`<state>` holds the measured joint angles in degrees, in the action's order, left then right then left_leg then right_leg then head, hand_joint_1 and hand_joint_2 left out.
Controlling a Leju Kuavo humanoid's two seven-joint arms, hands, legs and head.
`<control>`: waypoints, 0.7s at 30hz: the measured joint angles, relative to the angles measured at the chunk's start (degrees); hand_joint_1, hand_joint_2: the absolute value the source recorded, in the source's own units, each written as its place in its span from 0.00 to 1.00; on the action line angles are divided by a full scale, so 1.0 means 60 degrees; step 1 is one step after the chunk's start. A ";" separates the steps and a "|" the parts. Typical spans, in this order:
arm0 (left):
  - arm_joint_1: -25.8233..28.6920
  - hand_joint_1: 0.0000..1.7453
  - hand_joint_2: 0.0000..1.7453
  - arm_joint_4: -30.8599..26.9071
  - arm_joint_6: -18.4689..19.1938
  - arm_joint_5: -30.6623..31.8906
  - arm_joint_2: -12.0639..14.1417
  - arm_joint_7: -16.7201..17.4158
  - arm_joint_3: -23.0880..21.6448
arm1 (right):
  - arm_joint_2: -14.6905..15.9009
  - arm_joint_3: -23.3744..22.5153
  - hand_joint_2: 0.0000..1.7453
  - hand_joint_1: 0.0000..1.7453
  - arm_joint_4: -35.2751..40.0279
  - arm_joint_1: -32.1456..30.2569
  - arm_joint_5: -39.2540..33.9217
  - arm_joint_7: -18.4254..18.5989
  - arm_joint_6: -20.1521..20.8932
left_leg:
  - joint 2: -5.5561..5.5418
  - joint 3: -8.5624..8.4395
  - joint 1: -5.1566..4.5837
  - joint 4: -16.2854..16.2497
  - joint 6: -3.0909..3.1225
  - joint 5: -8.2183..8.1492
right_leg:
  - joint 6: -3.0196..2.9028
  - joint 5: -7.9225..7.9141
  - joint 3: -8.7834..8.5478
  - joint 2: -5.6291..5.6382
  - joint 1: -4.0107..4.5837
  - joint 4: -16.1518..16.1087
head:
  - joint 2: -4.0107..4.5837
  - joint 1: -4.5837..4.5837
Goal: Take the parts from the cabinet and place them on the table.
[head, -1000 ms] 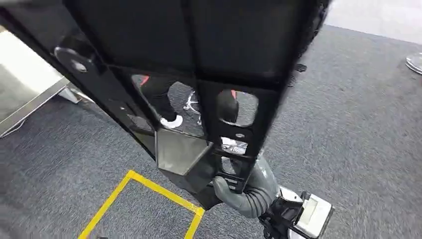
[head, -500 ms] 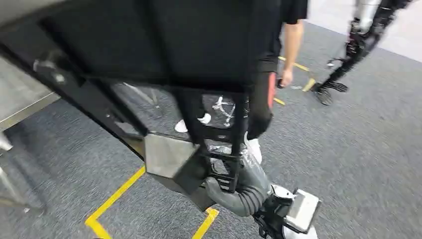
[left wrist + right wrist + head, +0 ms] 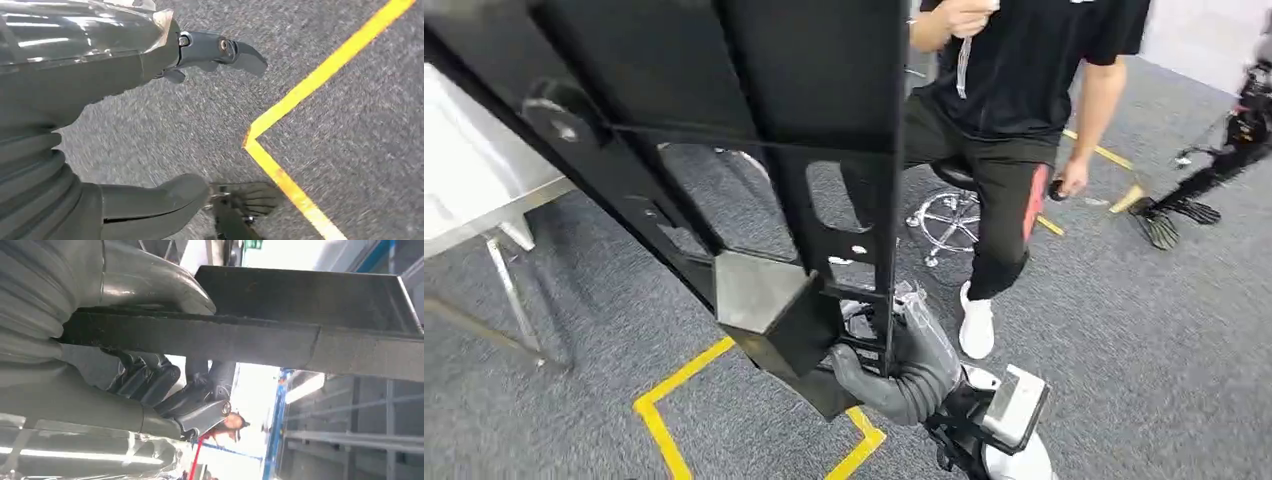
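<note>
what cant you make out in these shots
- Black frame part: head view, its upper end is cut off by the picture's top edge.
- Right robot hand: head view, the frame hides its fingers; the right wrist view shows them curled round the bar.
- Table: head view, left edge cuts it off.
- Person: head view, top edge cuts off the upper body.
- Left robot hand: left wrist view, floor behind is motion-blurred.

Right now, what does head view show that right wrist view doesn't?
Head view alone: the person in black sitting close ahead, a wheeled stool base, yellow floor tape, a steel table edge. Right wrist view alone: dark fingers curled under the part's edge. Both: the right robot hand gripping the black frame part.
</note>
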<state>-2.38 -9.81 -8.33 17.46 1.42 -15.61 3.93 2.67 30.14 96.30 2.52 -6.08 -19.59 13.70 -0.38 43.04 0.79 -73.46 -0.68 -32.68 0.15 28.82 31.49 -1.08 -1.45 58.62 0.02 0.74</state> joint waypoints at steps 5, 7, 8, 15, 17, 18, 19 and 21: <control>0.0037 0.00 1.00 0.0000 0.0000 0.0004 -0.0015 0.0008 0.0004 | -0.0018 0.0000 1.00 1.00 -0.0036 0.0009 0.0000 0.0000 -0.0004 | 0.0344 -0.0864 0.0004 0.1664 0.0080 0.1198 | 0.0010 0.0145 -0.0174 -0.0623 0.0032 0.0001 | 0.0000 0.0000; 0.0000 0.00 1.00 -0.0004 0.0000 0.0004 -0.0018 0.0011 0.0004 | -0.0018 -0.0004 1.00 1.00 -0.0036 0.0021 0.0000 -0.0003 -0.0004 | 0.0997 -0.1252 -0.0178 0.2348 0.0172 0.1148 | 0.0112 0.0224 -0.0234 -0.0815 0.0195 0.0004 | 0.0000 0.0010; -0.0031 0.00 1.00 -0.0007 0.0004 0.0007 -0.0022 0.0011 0.0000 | -0.0018 0.0000 1.00 1.00 -0.0036 0.0021 0.0004 -0.0003 -0.0004 | 0.0818 -0.1210 -0.0174 0.2332 0.0231 0.1153 | 0.0149 0.0238 -0.0234 -0.0878 0.0161 -0.0007 | 0.0000 0.0011; -0.0095 0.00 1.00 -0.0011 0.0087 0.0095 -0.0059 0.0015 0.0007 | -0.0007 -0.0048 1.00 1.00 -0.0058 -0.0014 0.0077 -0.0025 -0.0025 | -0.0089 -0.1312 -0.0077 0.2564 0.0532 0.1252 | 0.0180 0.1269 0.0760 0.0092 0.0129 0.2150 | 0.0000 0.0051; -0.0072 0.00 1.00 -0.0011 0.0084 0.0095 -0.0073 0.0018 0.0007 | 0.0015 -0.0062 1.00 1.00 -0.0084 -0.0066 0.0099 -0.0022 -0.0025 | -0.0396 -0.1315 -0.0077 0.2559 0.0532 0.1250 | 0.0255 0.1379 0.1295 0.0142 0.0126 0.2992 | 0.0000 0.0051; -0.0050 0.00 1.00 -0.0011 0.0084 0.0095 -0.0084 0.0022 0.0007 | 0.0015 -0.0073 1.00 1.00 -0.0091 -0.0066 0.0102 -0.0025 -0.0025 | -0.0559 -0.1327 -0.0067 0.2553 0.0528 0.1248 | 0.0354 0.1150 0.1224 0.0145 0.0116 0.2688 | 0.0000 0.0055; -0.0040 0.00 1.00 -0.0011 0.0080 0.0095 -0.0095 0.0025 0.0007 | 0.0011 -0.0073 1.00 1.00 -0.0091 -0.0066 0.0117 -0.0022 -0.0025 | -0.0714 -0.1348 -0.0049 0.2547 0.0518 0.1245 | 0.0465 0.0792 0.0957 0.0170 0.0094 0.2011 | 0.0000 0.0051; -0.0038 0.00 1.00 -0.0011 0.0051 0.0095 -0.0113 0.0029 0.0007 | 0.0007 -0.0066 1.00 1.00 -0.0091 -0.0072 0.0131 -0.0022 -0.0025 | -0.1012 -0.1371 -0.0019 0.2514 0.0439 0.1216 | 0.0660 0.0010 0.0183 0.0679 -0.0019 0.0243 | 0.0000 0.0055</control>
<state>-2.61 -9.88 -8.02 18.03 0.74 -15.43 3.98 2.71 29.75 95.76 2.09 -5.29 -19.72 13.55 -6.45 34.81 0.67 -58.38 1.96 -25.38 4.11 28.88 32.58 2.99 -1.56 60.08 0.02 1.07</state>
